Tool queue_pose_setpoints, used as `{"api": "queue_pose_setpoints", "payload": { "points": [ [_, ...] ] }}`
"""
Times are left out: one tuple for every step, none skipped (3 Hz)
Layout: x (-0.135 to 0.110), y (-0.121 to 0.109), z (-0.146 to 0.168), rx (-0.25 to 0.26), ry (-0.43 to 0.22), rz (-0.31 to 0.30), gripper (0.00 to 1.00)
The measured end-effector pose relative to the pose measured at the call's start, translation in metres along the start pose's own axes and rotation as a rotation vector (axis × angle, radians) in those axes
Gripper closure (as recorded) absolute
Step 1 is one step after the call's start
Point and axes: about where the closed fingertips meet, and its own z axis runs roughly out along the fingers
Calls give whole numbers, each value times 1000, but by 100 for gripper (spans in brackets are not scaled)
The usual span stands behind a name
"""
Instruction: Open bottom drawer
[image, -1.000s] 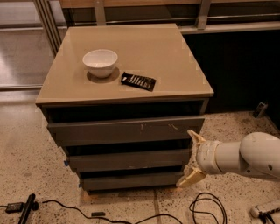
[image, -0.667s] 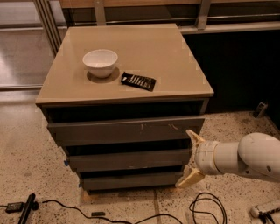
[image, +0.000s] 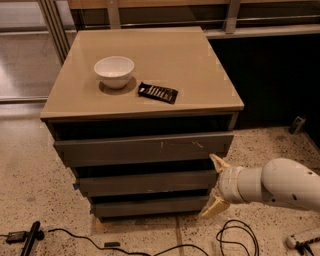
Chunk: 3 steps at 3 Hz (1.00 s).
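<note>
Item: low cabinet (image: 145, 55), tan glossy top, standing on pale speckled terrazzo floor (image: 30, 180).

On the top: white bowl (image: 114, 71) toward 8 to 9 o'clock from the centre; black packet (image: 158, 92) just beside it at its 4 o'clock, not touching.

Fronts, top to bottom:
- top drawer (image: 145, 148), widest, pale scratches right of centre
- middle drawer (image: 147, 182), plain
- bottom drawer (image: 150, 206), narrowest, plain and handle-less, lowest of the stack at 6 o'clock of the cabinet, set back beneath the middle front, close above the floor

Arm: white, rounded, entering from 3 o'clock. Gripper (image: 216, 185) at the cabinet's lower right corner, its two tan fingers spread wide, one above the other. Upper fingertip (image: 220, 162) lies by the right end of the gap under the top drawer; the lower one lies at the right end of the bottom drawer's front. Whether either touches the cabinet I cannot tell. Nothing is held between them.

Room:
- metal-framed glazing (image: 25, 50) at 9 to 11 o'clock
- dark panel (image: 270, 75) at 2 o'clock
- black cables (image: 235, 237) looped on the floor at 5 o'clock
- black tool (image: 30, 239) at 7 o'clock
- small dark object (image: 297, 124) on the floor at 3 o'clock
</note>
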Motion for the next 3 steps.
{"api": "queue_pose_setpoints", "payload": {
  "points": [
    [31, 4, 18, 18, -2, 29, 0],
    [65, 13, 47, 13, 2, 68, 0],
    [88, 24, 80, -7, -11, 83, 0]
  ]
}}
